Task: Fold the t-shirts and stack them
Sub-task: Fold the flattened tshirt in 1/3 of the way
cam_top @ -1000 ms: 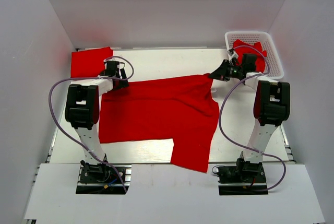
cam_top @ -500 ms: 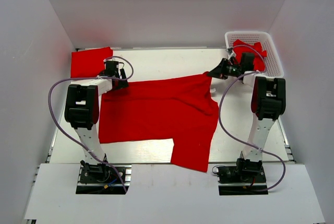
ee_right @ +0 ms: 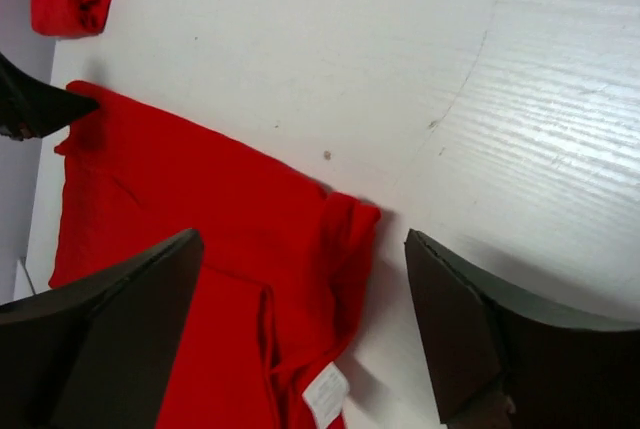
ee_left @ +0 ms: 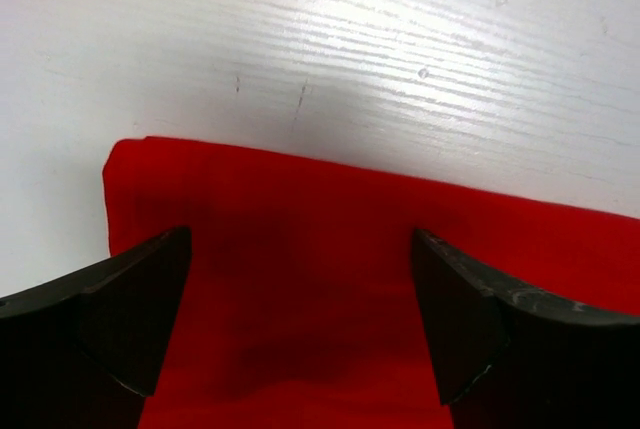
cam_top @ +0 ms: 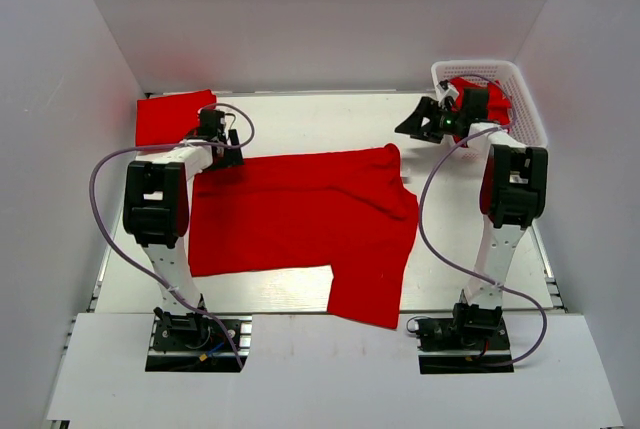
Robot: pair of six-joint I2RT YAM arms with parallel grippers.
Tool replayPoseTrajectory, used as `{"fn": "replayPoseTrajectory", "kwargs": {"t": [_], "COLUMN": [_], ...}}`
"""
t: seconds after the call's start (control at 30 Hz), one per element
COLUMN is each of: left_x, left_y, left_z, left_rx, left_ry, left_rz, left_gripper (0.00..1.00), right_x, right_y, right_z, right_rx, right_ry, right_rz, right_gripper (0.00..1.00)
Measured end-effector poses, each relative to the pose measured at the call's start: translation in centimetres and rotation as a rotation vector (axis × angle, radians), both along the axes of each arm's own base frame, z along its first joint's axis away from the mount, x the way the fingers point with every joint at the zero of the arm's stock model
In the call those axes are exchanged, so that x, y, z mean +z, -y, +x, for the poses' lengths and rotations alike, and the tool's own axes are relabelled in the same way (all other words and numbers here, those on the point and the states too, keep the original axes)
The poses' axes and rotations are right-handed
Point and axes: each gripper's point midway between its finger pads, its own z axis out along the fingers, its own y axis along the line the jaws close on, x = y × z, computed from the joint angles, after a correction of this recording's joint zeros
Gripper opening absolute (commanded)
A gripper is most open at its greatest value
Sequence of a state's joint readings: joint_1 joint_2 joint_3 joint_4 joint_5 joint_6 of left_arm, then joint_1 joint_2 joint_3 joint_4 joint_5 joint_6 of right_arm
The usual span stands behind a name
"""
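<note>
Right gripper [cam_top: 425,121] has let go of the far-right corner of the red t-shirt [cam_top: 300,219] it was pinching a sec ago and pulled up and back toward the white basket [cam_top: 530,114]. The corner has dropped, so the shirt lies flat on the table [cam_top: 320,114] now.

Jaws rn: right ones are spread w/ nothing between them, and its wrist cam just looks down at the released corner and a little white tag [ee_right: 325,394]. Left gripper [cam_top: 222,144] is spread wide too, sitting low over the shirt's far-left corner – fabric is under it but nothing's pinched.

Progress, as far as I can judge:
- one folded red shirt [cam_top: 172,117] is parked at the far-left corner of the table, so prob one is done
- the big shirt is laid out mid-table between the arms, fairly smooth, w/ one part hanging toward the near edge – no fold in it yet
- more red fabric [cam_top: 497,99] sits in the basket, can't tell how many pcs

So the spreading looks finished. Folding this one, stacking it on the folded one and emptying the basket are all left, imo.
</note>
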State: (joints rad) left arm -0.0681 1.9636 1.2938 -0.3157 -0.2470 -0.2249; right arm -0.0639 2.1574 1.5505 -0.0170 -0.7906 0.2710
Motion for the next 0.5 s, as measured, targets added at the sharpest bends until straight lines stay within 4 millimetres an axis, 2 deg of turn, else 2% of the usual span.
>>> {"fn": "replayPoseTrajectory", "kwargs": {"t": [0.23, 0.3, 0.4, 0.5], "left_x": [2.5, 3.6, 5.3, 6.0], "left_y": [0.4, 0.4, 0.4, 0.3], "left_z": [1.0, 1.1, 1.0, 0.6], "left_rx": [-0.024, -0.026, -0.026, -0.021], "left_ry": [0.042, 0.064, 0.101, 0.118], "left_rz": [0.004, 0.004, 0.002, 0.001], "left_gripper": [1.0, 1.0, 1.0, 1.0], "right_x": [2.2, 2.5, 2.2, 1.3], "right_y": [-1.7, -2.9, -4.8, -6.9], "right_z": [-1.8, -2.4, -3.2, -4.3], "right_rx": [0.028, 0.045, 0.076, 0.121], "right_ry": [0.024, 0.036, 0.04, 0.022], "right_rz": [-0.12, -0.161, -0.209, -0.245], "right_gripper": [0.9, 0.9, 0.9, 0.9]}}
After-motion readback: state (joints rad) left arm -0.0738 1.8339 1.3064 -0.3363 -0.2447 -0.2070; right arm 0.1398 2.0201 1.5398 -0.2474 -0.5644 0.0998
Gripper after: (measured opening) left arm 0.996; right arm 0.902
